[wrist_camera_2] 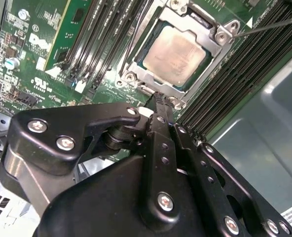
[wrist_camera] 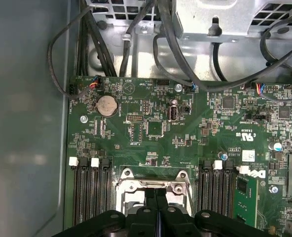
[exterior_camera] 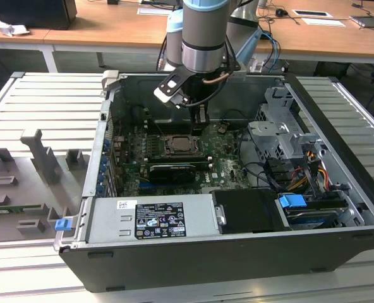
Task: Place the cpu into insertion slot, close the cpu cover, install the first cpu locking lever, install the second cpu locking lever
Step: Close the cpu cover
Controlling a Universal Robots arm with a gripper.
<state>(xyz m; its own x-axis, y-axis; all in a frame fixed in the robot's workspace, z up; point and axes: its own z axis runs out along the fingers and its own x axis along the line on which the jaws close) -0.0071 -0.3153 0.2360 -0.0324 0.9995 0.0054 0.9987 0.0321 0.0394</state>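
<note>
The cpu (wrist_camera_2: 174,53), pale silver-beige, lies flat in the insertion slot (wrist_camera_2: 131,76) on the green board. The silvery cpu cover (wrist_camera_2: 205,30) lies down around it as a frame. A thin locking lever (wrist_camera_2: 272,23) sticks out past one corner of the socket. My gripper (wrist_camera_2: 158,98) hangs just above the socket's edge, its black fingers shut together with nothing between them. In the exterior view the gripper (exterior_camera: 201,120) is inside the case, just behind the cpu (exterior_camera: 180,146). The first wrist view has the gripper (wrist_camera: 156,195) over the insertion slot (wrist_camera: 131,186).
Black memory slots (wrist_camera_2: 101,39) flank the socket on both sides. A black graphics card (exterior_camera: 171,172) lies in front of it, then a grey power supply (exterior_camera: 152,219). A drive cage (exterior_camera: 278,136) and cables stand at the exterior view's right. Case walls ring the board.
</note>
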